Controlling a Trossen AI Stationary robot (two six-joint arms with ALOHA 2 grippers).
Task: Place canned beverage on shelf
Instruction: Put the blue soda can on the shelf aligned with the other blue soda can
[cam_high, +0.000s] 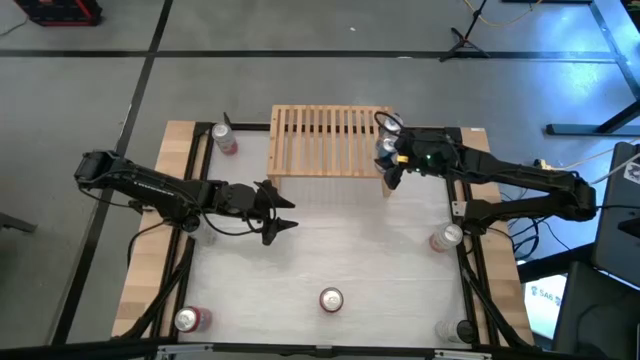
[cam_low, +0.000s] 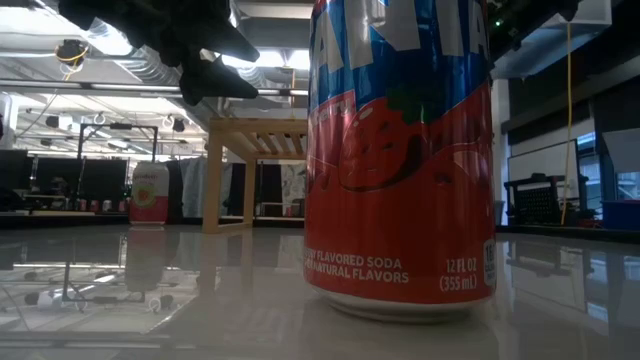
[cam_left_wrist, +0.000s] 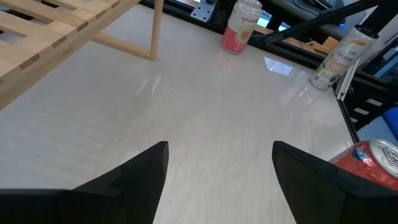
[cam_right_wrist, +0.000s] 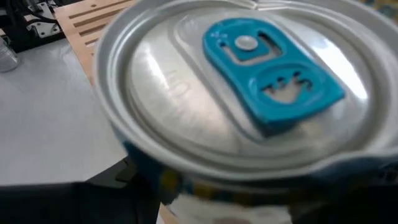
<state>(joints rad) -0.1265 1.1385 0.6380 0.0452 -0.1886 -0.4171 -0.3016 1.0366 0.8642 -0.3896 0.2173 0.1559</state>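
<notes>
Item: work table (cam_high: 330, 250), glossy white top with light-wood side boards. Shelf (cam_high: 325, 140): low light-wood rack with slatted top, standing at the far middle of the table; also seen from the low view (cam_low: 255, 140) on its short legs, and as a corner and leg in the left wrist view (cam_left_wrist: 62, 31). Right gripper (cam_high: 390, 160): at the shelf's right end, fingers closed around a canned beverage (cam_high: 386, 148) held at that edge of the slats; whether the can touches the rack cannot be told. In the right wrist view the can's silver lid with a blue pull tab (cam_right_wrist: 267, 74) fills the frame, with the shelf's slats (cam_right_wrist: 93, 18) just behind it. Left gripper (cam_high: 283, 210): over bare tabletop in front of the shelf's left half, fingers (cam_left_wrist: 134, 180) spread apart, holding nothing. Other cans on the table: a pink can (cam_high: 224, 138) just left of the shelf, upright; a red strawberry soda can (cam_high: 331, 299) at the near middle, close to the low camera (cam_low: 400, 160); a red can (cam_high: 188, 319) at the near left corner; a can (cam_high: 445, 237) at the right edge beside the right arm; one further can (cam_high: 450, 330) at the near right corner.
</notes>
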